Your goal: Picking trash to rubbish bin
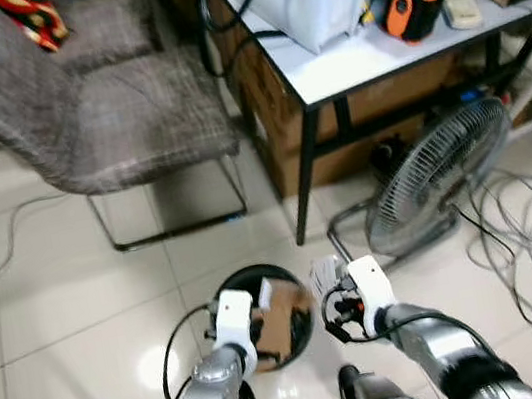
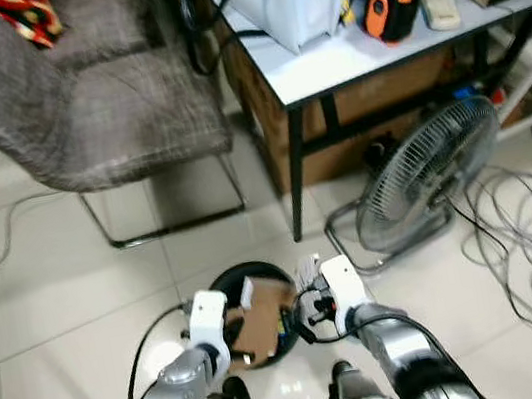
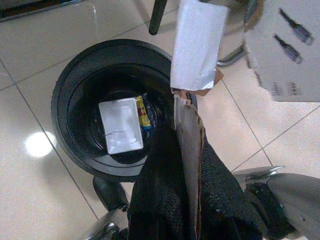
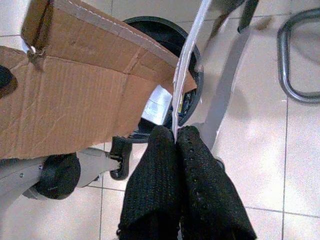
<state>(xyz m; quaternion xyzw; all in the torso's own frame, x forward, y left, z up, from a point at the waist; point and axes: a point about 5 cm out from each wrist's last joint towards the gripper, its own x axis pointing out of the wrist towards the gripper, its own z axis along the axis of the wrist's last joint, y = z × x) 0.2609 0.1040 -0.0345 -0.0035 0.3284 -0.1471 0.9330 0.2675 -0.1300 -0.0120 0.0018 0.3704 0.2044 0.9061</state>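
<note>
Over the black bin (image 3: pixel 70 100) I have my left gripper (image 3: pixel 186 150) clamped on brown cardboard (image 4: pixel 75 95), right gripper (image 4: pixel 176 140) pinching a white card (image 4: pixel 192 45) edge-on; open tile (image 1: pixel 63 323) lies leftward.

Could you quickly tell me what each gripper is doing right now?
Left gripper: shut on the cardboard piece.
Right gripper: shut on the white card.

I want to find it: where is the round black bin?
The round black bin sits on the tiled floor right below both grippers, near the standing fan.
</note>
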